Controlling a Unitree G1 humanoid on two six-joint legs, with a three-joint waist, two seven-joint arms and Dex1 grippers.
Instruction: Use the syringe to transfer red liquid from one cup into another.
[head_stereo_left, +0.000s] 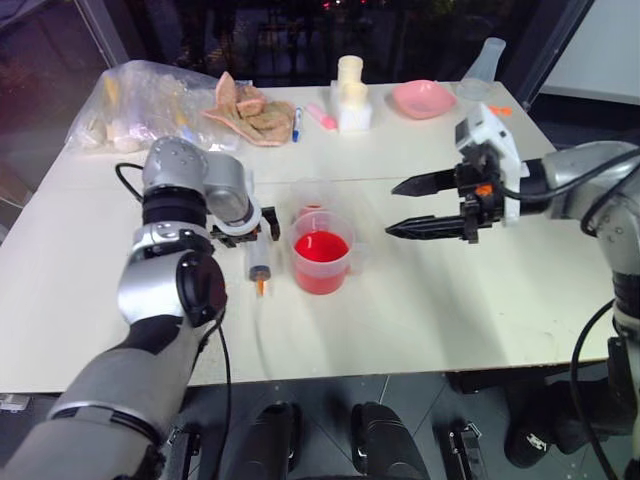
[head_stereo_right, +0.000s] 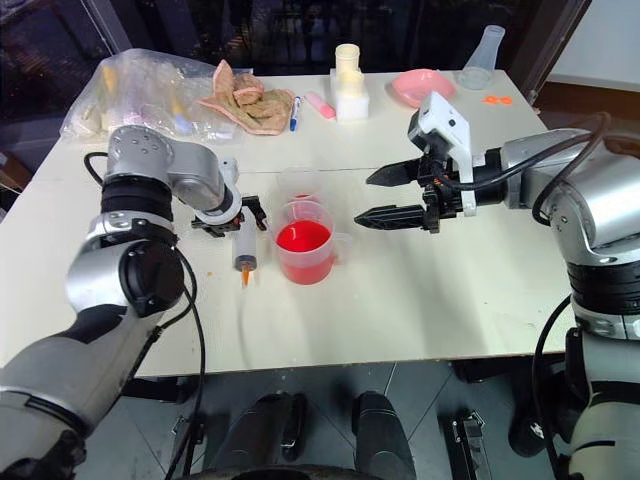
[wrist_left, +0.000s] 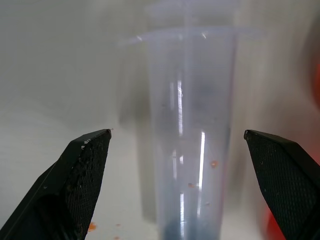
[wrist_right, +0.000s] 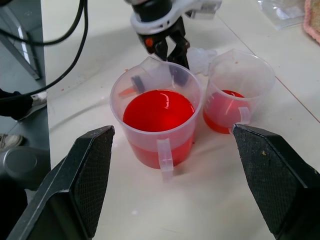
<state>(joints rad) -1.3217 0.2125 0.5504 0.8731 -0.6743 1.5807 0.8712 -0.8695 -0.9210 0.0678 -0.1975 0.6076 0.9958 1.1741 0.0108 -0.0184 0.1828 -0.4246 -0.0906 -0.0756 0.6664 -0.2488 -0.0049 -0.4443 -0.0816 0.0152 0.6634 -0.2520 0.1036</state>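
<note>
Two grippers are seen spread wide, nothing pinched by either. Left gripper (head_stereo_left: 247, 228) is pointed steeply down over the syringe (head_stereo_left: 257, 266), its fingers (wrist_left: 82, 175) straddling the clear barrel with gaps on both sides; contact cannot be confirmed. Syringe is laid flat on the worktop (head_stereo_left: 450, 300), just left of the handled cup (head_stereo_left: 322, 252), long axis running away from the robot, orange tip toward the near edge, plunger end under the gripper. Red liquid (head_stereo_left: 321, 247) is held in the handled cup; a shallower amount sits in the smaller cup (wrist_right: 238, 90) just behind it. Right gripper (head_stereo_left: 425, 207) is held above the worktop, right of both cups, pointed at them.
</note>
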